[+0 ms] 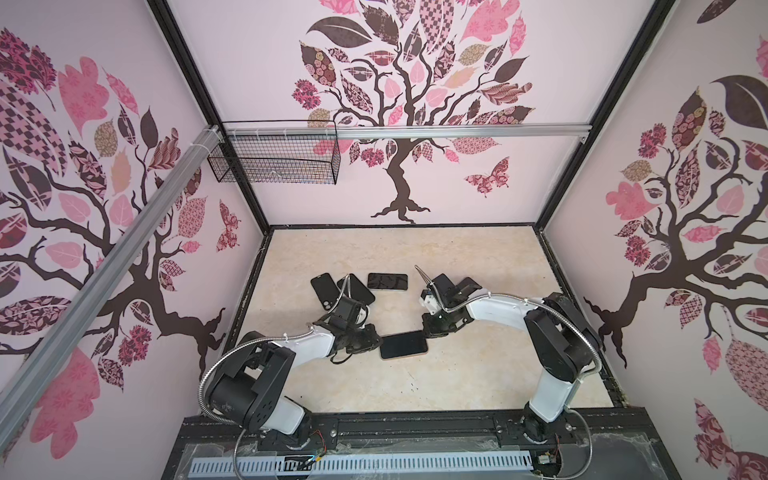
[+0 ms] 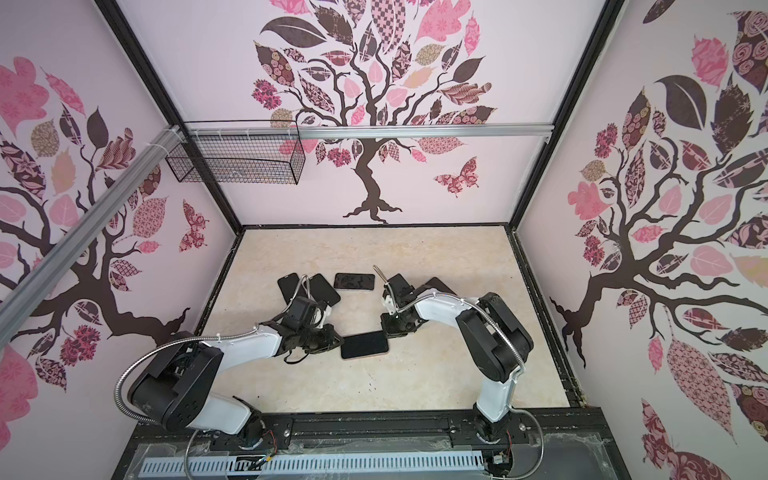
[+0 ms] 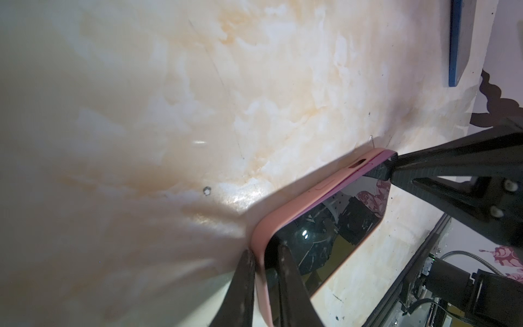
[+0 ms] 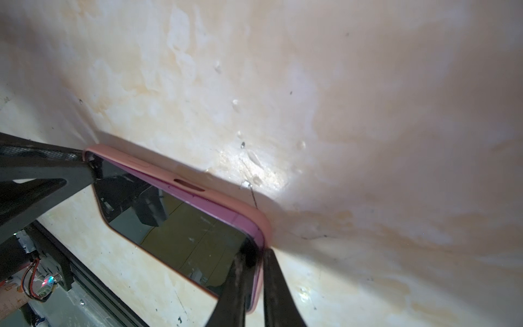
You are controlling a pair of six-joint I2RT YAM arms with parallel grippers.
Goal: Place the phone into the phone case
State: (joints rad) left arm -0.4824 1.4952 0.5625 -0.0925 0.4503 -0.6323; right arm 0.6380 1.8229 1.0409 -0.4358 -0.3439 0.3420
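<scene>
the phone lies screen up on the marbled table, a little toward 6 o'clock from the table's middle in both top views, and it sits in the pink phone case. along one long side a darker magenta band shows between the case's rim and the glass; whether that side is fully seated i cannot tell.

the left gripper is at the phone's 9 o'clock end. its jaws are nearly closed, pinching the case's corner, with one finger outside the pink wall and the other on the glass.

the right gripper is at the phone's 1 o'clock corner, its jaws likewise drawn in tight over the case's rim, with one finger outside the wall and its mate on the screen.

three dark phones lie flat at about 11 o'clock from the held one, well apart from it. two of them lie close together beside the left arm. a wire basket hangs on the back wall at 11 o'clock.
</scene>
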